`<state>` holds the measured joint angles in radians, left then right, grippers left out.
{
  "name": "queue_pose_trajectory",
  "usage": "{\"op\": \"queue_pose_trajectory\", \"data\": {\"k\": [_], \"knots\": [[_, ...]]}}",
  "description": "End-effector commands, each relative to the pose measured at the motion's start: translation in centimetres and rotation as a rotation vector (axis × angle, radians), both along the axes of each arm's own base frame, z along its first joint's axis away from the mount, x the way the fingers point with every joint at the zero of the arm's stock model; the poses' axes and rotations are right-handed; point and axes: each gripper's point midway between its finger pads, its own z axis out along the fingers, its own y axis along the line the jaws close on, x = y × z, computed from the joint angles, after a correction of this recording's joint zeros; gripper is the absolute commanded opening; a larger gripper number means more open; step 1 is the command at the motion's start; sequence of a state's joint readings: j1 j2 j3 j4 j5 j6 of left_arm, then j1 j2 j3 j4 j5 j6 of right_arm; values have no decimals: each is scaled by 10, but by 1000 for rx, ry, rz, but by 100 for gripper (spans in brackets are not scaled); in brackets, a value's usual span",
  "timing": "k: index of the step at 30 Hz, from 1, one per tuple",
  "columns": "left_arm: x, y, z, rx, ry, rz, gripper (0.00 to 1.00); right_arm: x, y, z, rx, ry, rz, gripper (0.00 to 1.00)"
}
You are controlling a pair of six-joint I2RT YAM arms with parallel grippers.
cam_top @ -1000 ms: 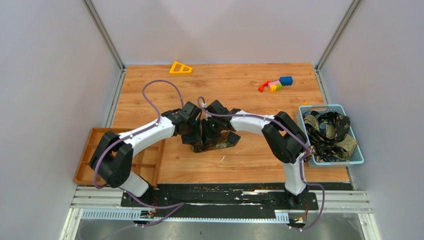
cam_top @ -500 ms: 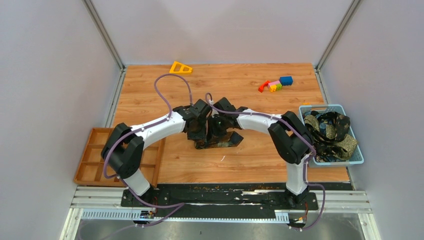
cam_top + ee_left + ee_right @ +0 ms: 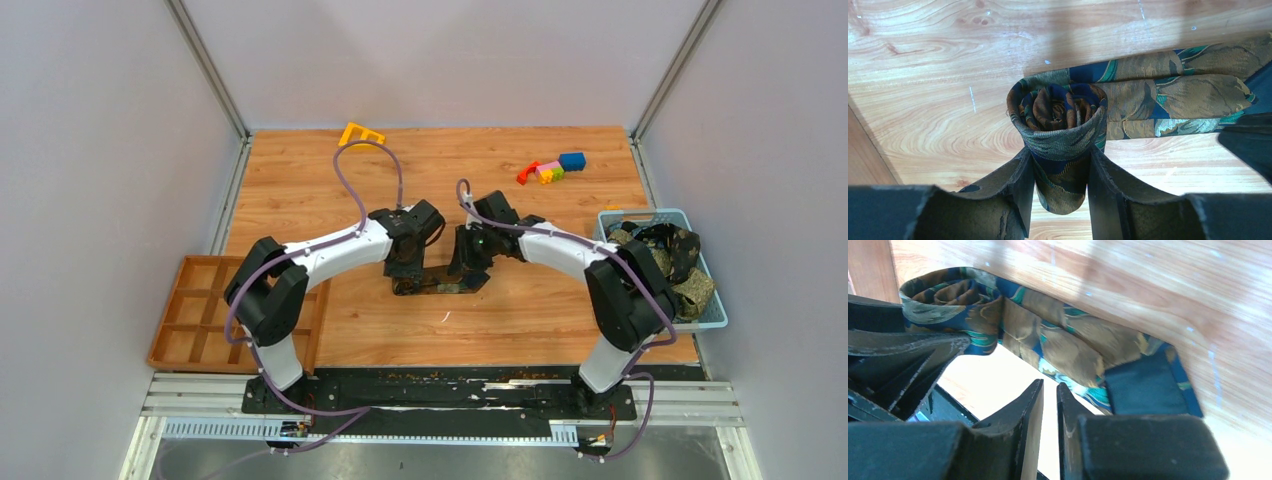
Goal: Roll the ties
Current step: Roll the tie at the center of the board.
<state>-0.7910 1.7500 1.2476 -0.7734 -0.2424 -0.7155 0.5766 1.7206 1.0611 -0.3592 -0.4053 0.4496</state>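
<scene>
One tie (image 3: pixel 445 282) lies on the wooden table, partly rolled. In the left wrist view its rolled end (image 3: pixel 1058 112) stands between my fingers and the flat length (image 3: pixel 1178 95) runs off to the right. My left gripper (image 3: pixel 1058 156) is around the roll; it shows in the top view (image 3: pixel 408 268) at the tie's left end. My right gripper (image 3: pixel 1049 388) hangs just above the tie's flat wide end (image 3: pixel 1148 387), jaws nearly together with nothing between them; in the top view (image 3: pixel 466 262) it is over the tie's right part. The roll (image 3: pixel 950 295) also shows in the right wrist view.
A blue basket (image 3: pixel 705 322) at the right edge holds several more ties (image 3: pixel 660 258). A wooden compartment tray (image 3: pixel 190 310) sits at the front left. Toy blocks (image 3: pixel 550 168) and a yellow triangle (image 3: pixel 360 133) lie at the back.
Both arms have swung right. The left gripper has moved only a little and is still at the tie's left end. The right gripper has come off the tie and shifted right.
</scene>
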Motion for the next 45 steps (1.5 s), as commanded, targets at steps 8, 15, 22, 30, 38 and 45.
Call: {"op": "queue_pose_trajectory", "data": {"k": [8, 15, 22, 30, 38, 45], "knots": [[4, -26, 1, 45, -16, -63, 56, 10, -49, 11, -5, -70, -71, 17], [5, -37, 6, 30, -21, -82, 65, 11, -55, 3, -15, -52, -82, 17], [6, -46, 14, 18, -24, -100, 67, 12, -54, -1, -14, -44, -86, 17], [7, -58, 23, 6, -33, -118, 69, 14, -54, -21, -37, -9, -81, 16], [6, -71, 23, -23, -36, -128, 69, 12, -54, -37, -45, 23, -75, 15], [4, -95, 17, -121, -12, -169, 69, 13, -56, -37, -47, 23, -81, 15]]}}
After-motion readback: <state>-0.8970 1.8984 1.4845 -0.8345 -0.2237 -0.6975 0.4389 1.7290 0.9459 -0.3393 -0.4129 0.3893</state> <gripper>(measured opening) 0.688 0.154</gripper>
